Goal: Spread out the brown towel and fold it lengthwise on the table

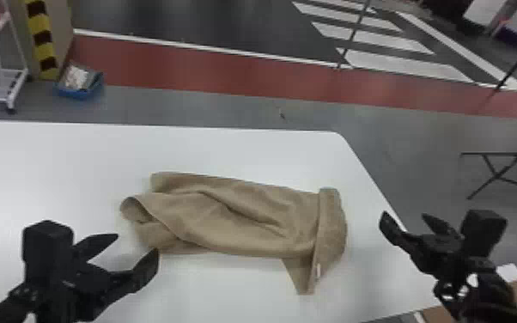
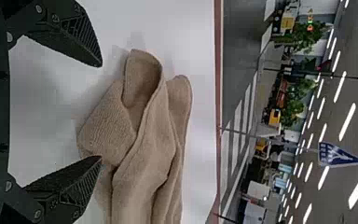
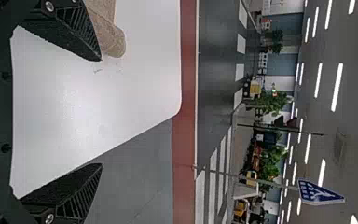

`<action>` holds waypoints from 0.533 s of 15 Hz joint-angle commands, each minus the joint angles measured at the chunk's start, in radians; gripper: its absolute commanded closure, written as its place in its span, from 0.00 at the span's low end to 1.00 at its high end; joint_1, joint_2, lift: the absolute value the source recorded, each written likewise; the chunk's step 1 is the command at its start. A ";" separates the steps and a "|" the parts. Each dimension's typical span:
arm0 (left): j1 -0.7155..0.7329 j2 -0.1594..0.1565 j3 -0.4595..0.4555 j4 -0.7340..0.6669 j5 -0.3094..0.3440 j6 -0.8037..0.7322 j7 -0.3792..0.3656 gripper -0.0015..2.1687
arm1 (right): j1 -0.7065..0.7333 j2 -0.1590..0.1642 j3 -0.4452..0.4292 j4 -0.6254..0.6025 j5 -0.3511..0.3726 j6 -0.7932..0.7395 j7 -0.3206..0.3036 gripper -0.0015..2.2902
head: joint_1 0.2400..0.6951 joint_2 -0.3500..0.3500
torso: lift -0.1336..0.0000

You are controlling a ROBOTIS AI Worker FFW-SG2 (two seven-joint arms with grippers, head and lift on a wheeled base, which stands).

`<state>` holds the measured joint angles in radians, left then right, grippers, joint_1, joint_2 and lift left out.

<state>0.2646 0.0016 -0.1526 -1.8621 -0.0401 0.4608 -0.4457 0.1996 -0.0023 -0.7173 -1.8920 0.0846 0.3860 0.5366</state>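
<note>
Left gripper hung just off the towel's left end, fingers spread, nothing between them. Right gripper was past the right end, by the table edge, also spread and empty. Brown towel lay rumpled between them, touching neither: left end curled over, right end turned back in a flap, one corner poking toward the robot, small white tag on it. Step looked like spreading, barely under way; lengthwise fold not begun. Next move likely called for both grippers to go down, pinch a single layer at each end and draw the cloth flat. Risk: grabbing stacked layers and dragging the bunch. White table was smooth, right side angled off. Beyond: grey floor, blue bin, wheeled rack, red floor band, then white crossing stripes.
</note>
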 commanded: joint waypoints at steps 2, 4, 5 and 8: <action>0.001 -0.004 -0.041 0.011 -0.027 0.002 0.009 0.10 | -0.003 0.002 0.006 0.001 -0.005 0.003 0.000 0.04 | 1.00 0.00 | 0.07; -0.010 -0.004 -0.044 0.023 -0.038 -0.007 0.030 0.10 | -0.003 0.001 0.006 0.001 -0.005 0.003 0.000 0.04 | 1.00 0.00 | 0.07; -0.011 -0.004 -0.044 0.023 -0.046 -0.007 0.028 0.15 | -0.002 0.002 0.006 0.001 -0.005 0.003 0.000 0.04 | 1.00 0.00 | 0.07; -0.010 -0.004 -0.048 0.024 -0.043 -0.004 0.027 0.15 | 0.000 0.003 0.002 0.002 -0.008 0.003 0.000 0.04 | 1.00 0.00 | 0.07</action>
<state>0.2536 0.0015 -0.1977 -1.8388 -0.0846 0.4545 -0.4186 0.1991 0.0000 -0.7130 -1.8912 0.0782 0.3889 0.5368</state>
